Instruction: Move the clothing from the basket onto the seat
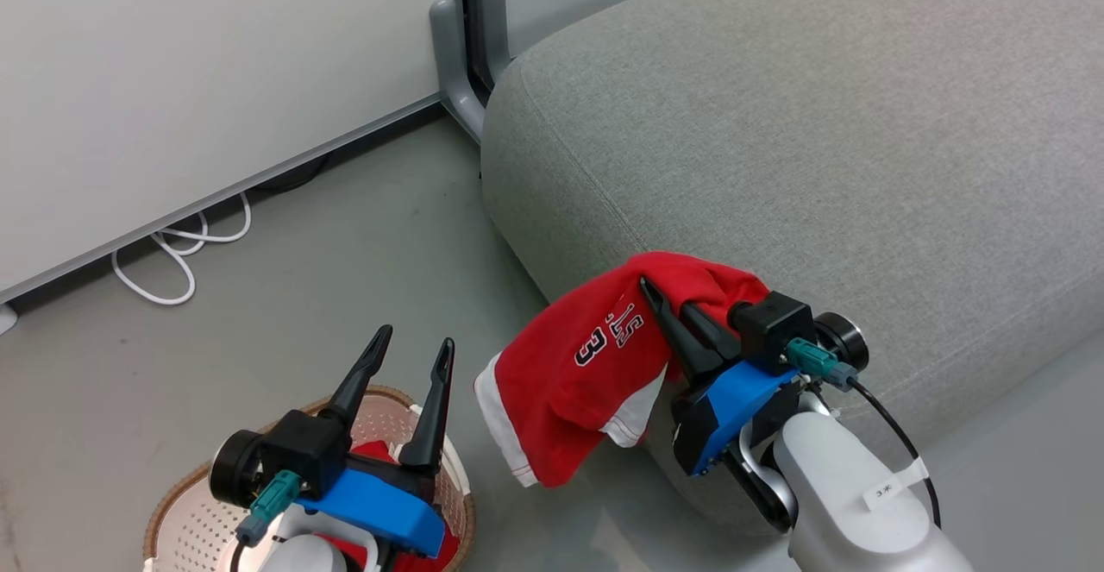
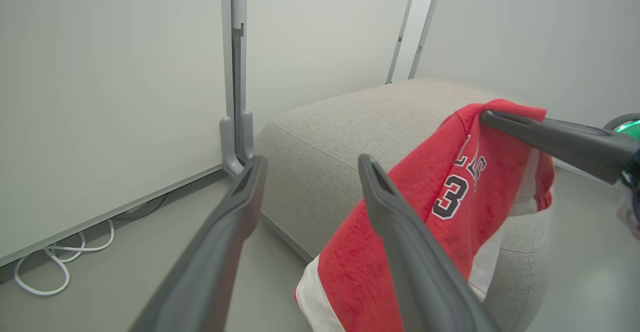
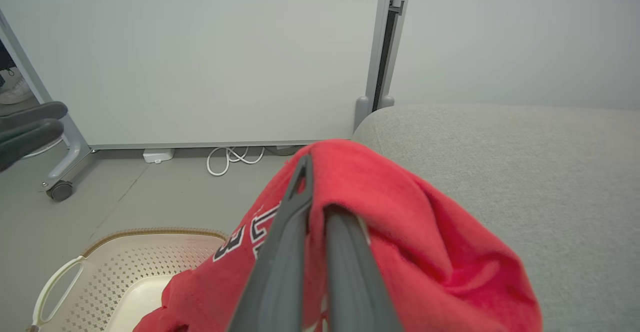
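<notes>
Your right gripper [image 1: 664,294] clamps the number-3 garment [image 1: 569,382] by the seat [image 1: 819,123]; lower left, your left gripper [image 1: 417,336] gapes over the basket [image 1: 164,503].

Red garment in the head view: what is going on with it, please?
The right end effector is shut on the red garment with the numeral 3, which hangs at the front edge of the grey seat, not yet laid down. The left end effector is open and empty above the basket, where another red garment lies.
</notes>
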